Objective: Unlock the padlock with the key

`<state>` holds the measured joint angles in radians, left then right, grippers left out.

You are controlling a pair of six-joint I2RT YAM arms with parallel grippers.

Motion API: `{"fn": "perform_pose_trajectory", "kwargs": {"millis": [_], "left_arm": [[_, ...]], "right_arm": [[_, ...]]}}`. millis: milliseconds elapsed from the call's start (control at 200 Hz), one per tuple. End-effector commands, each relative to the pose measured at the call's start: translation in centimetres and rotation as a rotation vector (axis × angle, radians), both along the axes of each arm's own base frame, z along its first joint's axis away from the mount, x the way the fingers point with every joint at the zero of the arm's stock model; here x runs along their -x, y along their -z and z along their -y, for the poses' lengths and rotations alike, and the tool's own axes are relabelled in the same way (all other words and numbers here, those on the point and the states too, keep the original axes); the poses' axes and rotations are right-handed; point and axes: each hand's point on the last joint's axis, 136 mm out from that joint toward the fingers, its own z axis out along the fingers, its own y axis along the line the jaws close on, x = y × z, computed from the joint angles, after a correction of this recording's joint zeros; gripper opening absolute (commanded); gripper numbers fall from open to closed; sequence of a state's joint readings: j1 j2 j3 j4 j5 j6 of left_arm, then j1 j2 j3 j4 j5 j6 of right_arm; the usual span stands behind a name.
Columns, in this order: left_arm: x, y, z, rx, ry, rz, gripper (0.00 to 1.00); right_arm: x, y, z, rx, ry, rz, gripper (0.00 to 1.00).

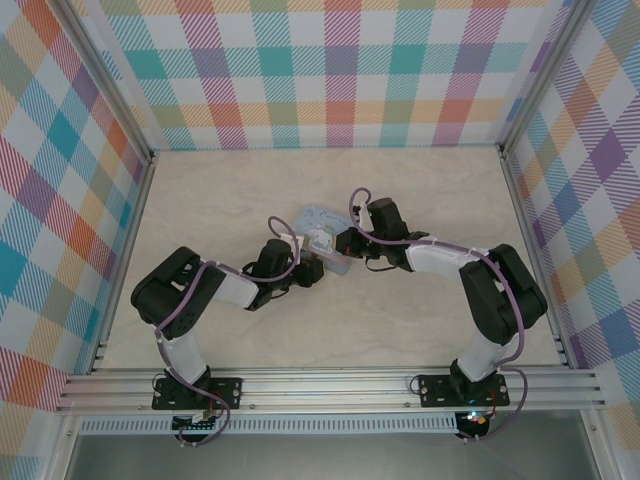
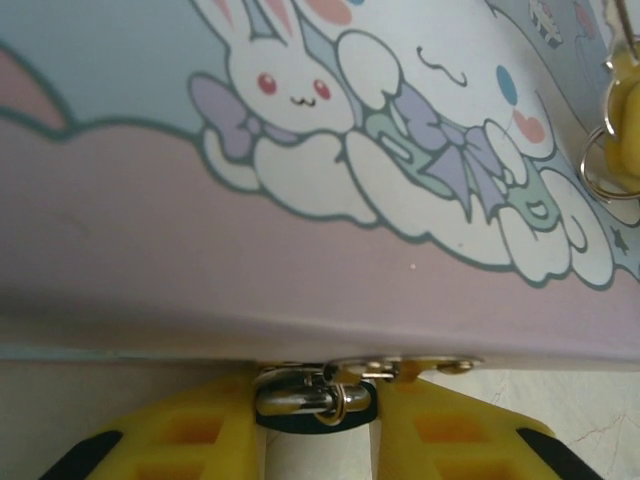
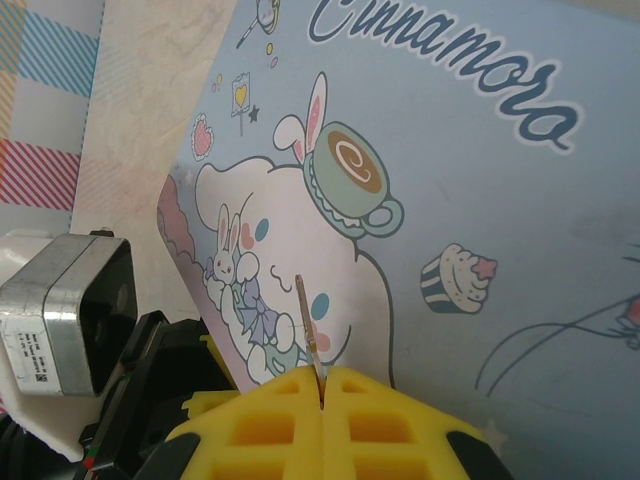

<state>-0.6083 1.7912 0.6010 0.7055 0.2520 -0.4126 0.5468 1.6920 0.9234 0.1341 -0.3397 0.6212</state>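
The left gripper [image 2: 316, 425] is clamping narrowly on the padlock [image 2: 300, 398]. The padlock's silvery shackle is lying crosswise between the two yellow fingers [image 2: 190, 435], right at their tips. Just ahead of those tips, the edge of the cartoon-printed tin [image 2: 150, 230] is sitting against the top of the padlock, and the tin's pale lid is stretching away beyond the hand. Further right, well ahead of the left fingers, a thin wire ring [image 2: 598, 165] is hanging beside a yellow finger of the other arm. The right gripper [image 3: 322, 392] is pressing its fingers together on the key [image 3: 306, 325]. The key's thin blade is poking straight out from the fingertips over the printed lid. To that hand's left, the left arm's grey wrist camera [image 3: 65, 315] is sitting close by.
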Motion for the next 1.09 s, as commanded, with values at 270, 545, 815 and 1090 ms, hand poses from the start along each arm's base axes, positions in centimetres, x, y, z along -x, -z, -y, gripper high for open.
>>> {"fn": "perform_pose_trajectory", "kwargs": {"millis": [270, 545, 815, 1090], "left_arm": [[0.9, -2.2, 1.3, 0.067, -0.002, -0.06, 0.25], [1.2, -5.6, 1.2, 0.143, -0.079, -0.174, 0.25], [1.6, -8.8, 1.8, 0.228, -0.102, -0.25, 0.28], [1.9, -10.9, 2.0, 0.251, -0.091, -0.265, 0.29]], "right_arm": [[0.6, -3.0, 1.3, 0.06, 0.002, 0.129, 0.0], [4.3, -3.8, 5.4, 0.198, 0.002, 0.243, 0.0], [8.9, -2.3, 5.6, 0.281, -0.068, 0.337, 0.0], [10.4, -0.1, 3.6, 0.351, -0.189, 0.412, 0.0]]}}
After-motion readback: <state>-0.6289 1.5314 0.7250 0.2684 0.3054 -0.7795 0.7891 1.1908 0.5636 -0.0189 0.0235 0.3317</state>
